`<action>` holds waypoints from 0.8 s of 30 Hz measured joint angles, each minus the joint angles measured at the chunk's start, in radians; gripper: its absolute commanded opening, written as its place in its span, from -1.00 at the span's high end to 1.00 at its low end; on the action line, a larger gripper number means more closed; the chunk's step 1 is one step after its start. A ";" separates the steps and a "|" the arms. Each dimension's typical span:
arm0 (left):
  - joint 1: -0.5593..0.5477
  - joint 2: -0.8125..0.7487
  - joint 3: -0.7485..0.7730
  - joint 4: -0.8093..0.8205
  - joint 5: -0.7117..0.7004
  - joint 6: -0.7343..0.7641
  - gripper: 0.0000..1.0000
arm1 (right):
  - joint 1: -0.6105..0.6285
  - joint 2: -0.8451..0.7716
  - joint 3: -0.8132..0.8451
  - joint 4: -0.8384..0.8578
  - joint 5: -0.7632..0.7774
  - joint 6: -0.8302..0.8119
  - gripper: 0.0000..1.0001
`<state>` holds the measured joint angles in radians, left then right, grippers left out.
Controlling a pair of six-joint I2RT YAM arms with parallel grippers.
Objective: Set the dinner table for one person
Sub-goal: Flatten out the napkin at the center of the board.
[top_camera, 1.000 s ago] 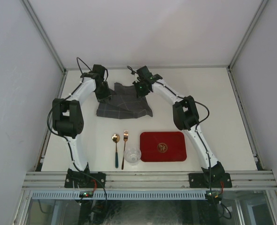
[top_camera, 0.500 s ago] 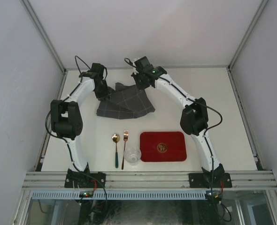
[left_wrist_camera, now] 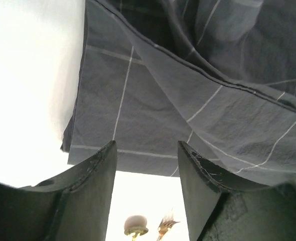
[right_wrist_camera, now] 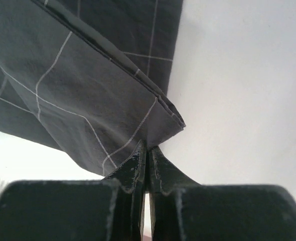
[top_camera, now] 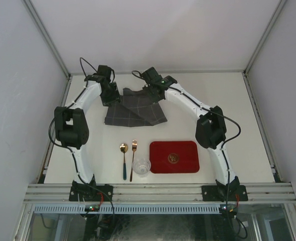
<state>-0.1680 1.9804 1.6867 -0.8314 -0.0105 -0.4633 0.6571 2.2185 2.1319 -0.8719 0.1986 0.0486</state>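
The dark grey checked cloth point(top_camera: 135, 111) lies partly folded at the far middle of the off-white dinner table point(top_camera: 228, 100). My right gripper point(top_camera: 150, 92) is shut on the cloth's far right corner; in the right wrist view point(right_wrist_camera: 148, 148) the corner point(right_wrist_camera: 163, 118) is pinched between the closed jaws. My left gripper point(top_camera: 109, 99) is at the cloth's far left edge. In the left wrist view point(left_wrist_camera: 145, 145) its jaws stand open with nothing between them, and the cloth point(left_wrist_camera: 188, 100) lies just beyond the tips.
A gold spoon with a teal handle point(top_camera: 124, 159), a gold fork point(top_camera: 133, 158) and a clear glass bowl point(top_camera: 141, 166) lie near the front. A red rectangular tray point(top_camera: 174, 157) sits to their right. An aluminium rail point(top_camera: 158, 191) runs along the near edge.
My right arm has lifted its gripper, its elbow swinging right, with the cloth corner held. The cloth has shifted a little right and lies flatter. The left arm has barely moved.
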 measured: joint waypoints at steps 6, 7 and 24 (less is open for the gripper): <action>0.000 0.100 0.192 -0.032 0.015 0.002 -0.28 | 0.000 -0.033 -0.046 -0.014 0.051 0.008 1.00; 0.000 0.116 0.220 -0.035 0.016 0.002 -0.30 | 0.000 -0.037 -0.048 -0.014 0.058 0.011 1.00; 0.024 0.229 0.281 -0.077 0.023 0.002 -0.34 | -0.007 -0.085 -0.115 -0.008 0.140 0.044 1.00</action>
<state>-0.1440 2.2089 1.9678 -0.9085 0.0128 -0.4610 0.6502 2.1330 2.0167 -0.8799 0.3382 0.0929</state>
